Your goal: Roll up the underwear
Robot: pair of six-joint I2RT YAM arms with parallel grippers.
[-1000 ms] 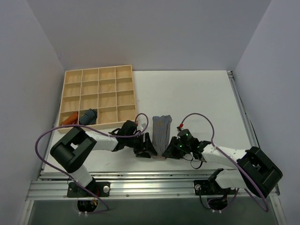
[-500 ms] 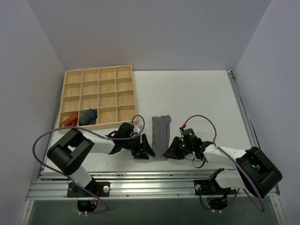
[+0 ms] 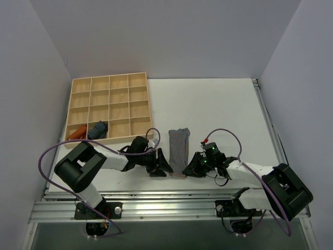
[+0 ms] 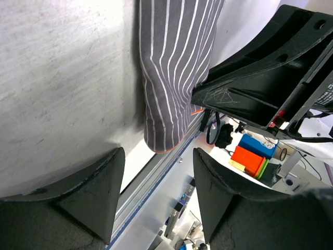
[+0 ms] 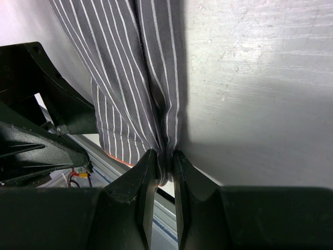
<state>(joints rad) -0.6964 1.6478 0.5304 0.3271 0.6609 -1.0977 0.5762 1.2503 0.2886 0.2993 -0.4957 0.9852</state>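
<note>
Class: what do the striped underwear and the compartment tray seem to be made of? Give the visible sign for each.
The underwear: soft matte cloth, probably knit or woven; it creases and folds, grey with white stripes. The compartment tray: pale unfinished wood, possibly plywood; light tan, thin flat dividers.

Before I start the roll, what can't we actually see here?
- Right wrist: how much underwear the right end effector has pinched, hidden between its fingers.
- Both wrist views: the underwear's far end, cut off by the top edge.
- Top view: the pinched edge, covered by that end effector.
</note>
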